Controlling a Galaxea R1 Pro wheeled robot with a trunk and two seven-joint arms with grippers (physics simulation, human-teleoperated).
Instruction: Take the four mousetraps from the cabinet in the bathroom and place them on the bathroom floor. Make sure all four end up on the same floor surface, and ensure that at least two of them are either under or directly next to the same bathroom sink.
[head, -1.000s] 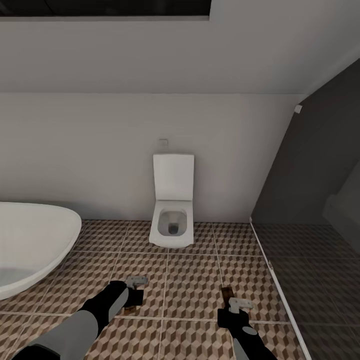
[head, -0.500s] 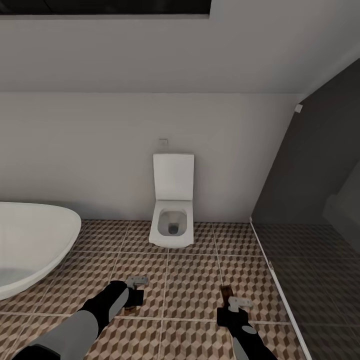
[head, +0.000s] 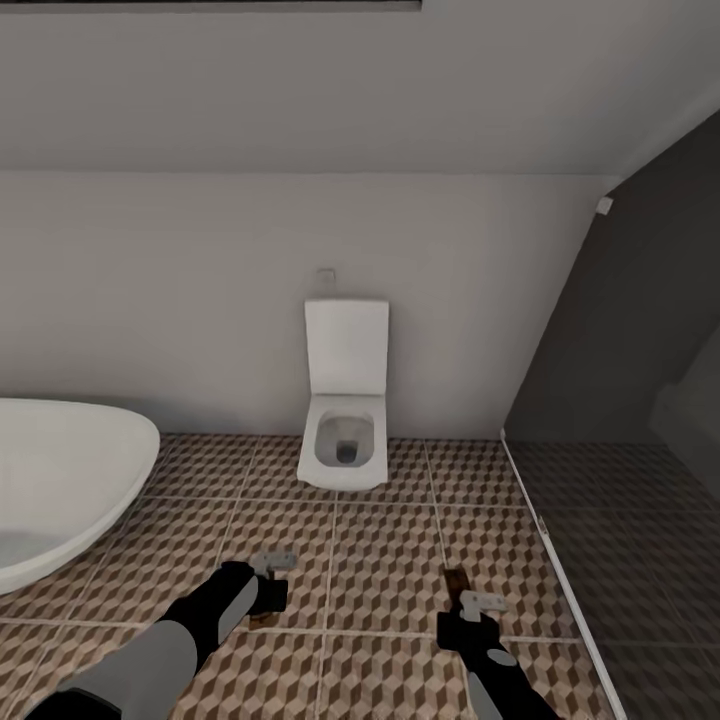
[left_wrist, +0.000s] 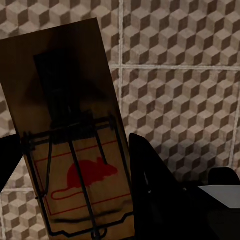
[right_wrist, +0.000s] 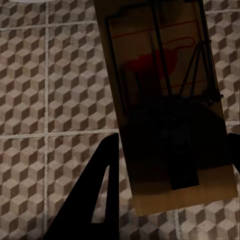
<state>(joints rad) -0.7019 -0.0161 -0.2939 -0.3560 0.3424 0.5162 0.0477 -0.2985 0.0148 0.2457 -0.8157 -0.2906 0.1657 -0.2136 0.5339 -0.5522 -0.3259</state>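
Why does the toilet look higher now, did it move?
No. The toilet keeps its place against the wall and floor tiles; the whole picture shifted, so the camera moved.

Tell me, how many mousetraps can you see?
2. One mousetrap is held in the left gripper; the other mousetrap is held in the right gripper. Both hang above the tiled floor. Others may be out of view.
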